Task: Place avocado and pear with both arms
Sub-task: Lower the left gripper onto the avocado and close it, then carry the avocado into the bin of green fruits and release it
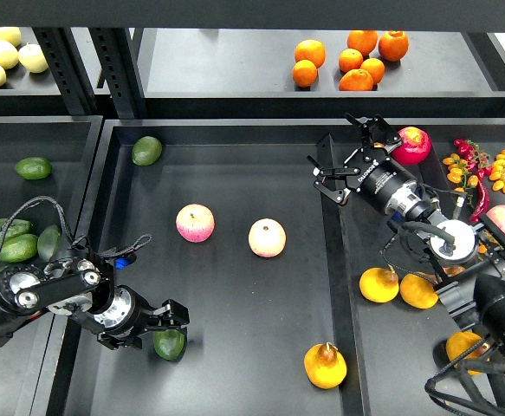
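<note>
The dark green avocado [169, 346] lies at the front left of the middle tray [235, 173]. My left gripper [171, 322] is low over its upper end and hides part of it. The fingers look spread at either side of it. The yellow-orange pear [325, 366] with a brown stem lies on the tray at the front right, away from both grippers. My right gripper [334, 143] is wide open and empty. It hovers above the divider between the middle and right trays, far from the pear.
Two pink-and-yellow apples [195, 223] [267, 237] lie mid-tray. A smaller avocado [146, 150] lies at the back left. Avocados [33, 167] fill the left tray. Yellow fruits [378, 284], a red fruit [412, 145] and small peppers [482, 169] lie in the right tray. Oranges [356, 61] sit on the shelf.
</note>
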Robot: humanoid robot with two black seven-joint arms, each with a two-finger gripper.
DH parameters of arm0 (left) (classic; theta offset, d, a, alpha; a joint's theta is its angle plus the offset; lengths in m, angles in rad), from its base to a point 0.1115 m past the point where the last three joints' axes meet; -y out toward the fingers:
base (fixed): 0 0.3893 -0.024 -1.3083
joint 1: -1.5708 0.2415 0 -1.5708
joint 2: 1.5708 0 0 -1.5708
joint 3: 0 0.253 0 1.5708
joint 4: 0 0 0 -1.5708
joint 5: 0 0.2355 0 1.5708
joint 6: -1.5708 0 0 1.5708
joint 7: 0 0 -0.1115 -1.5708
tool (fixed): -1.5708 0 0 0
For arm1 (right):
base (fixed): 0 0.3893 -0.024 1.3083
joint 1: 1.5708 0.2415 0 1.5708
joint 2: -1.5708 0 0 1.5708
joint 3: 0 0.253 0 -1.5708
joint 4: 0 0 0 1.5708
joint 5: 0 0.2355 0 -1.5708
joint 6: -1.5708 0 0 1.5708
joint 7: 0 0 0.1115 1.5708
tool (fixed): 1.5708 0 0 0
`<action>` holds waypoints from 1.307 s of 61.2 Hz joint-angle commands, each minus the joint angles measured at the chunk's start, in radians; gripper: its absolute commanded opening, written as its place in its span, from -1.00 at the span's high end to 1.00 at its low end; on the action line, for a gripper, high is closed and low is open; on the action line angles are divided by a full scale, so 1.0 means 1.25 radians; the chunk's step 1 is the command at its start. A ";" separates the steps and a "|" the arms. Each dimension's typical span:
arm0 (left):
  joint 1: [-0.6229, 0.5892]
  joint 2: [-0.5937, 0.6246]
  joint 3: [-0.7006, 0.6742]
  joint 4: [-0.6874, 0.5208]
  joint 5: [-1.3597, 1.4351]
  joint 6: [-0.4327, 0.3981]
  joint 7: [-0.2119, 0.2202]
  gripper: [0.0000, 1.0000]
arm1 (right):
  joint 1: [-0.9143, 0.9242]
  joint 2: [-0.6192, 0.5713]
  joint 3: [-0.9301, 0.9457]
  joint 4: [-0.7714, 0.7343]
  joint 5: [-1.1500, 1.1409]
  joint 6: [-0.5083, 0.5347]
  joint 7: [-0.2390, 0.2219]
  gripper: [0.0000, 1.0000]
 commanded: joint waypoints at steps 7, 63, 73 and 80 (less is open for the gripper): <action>0.000 -0.013 0.002 0.020 0.005 0.000 0.000 -0.94 | 0.000 0.000 0.000 0.001 0.001 0.000 0.000 -1.00; -0.001 -0.014 -0.097 0.042 -0.005 0.000 0.000 0.09 | -0.006 0.000 0.000 0.001 -0.001 0.000 -0.001 -1.00; -0.023 0.050 -0.102 0.036 -0.031 0.000 0.000 0.08 | -0.006 0.000 0.001 0.001 -0.001 0.000 -0.001 -1.00; -0.038 0.095 -0.104 0.027 -0.047 0.000 0.000 0.08 | -0.006 0.000 0.000 0.001 -0.001 0.000 -0.001 -1.00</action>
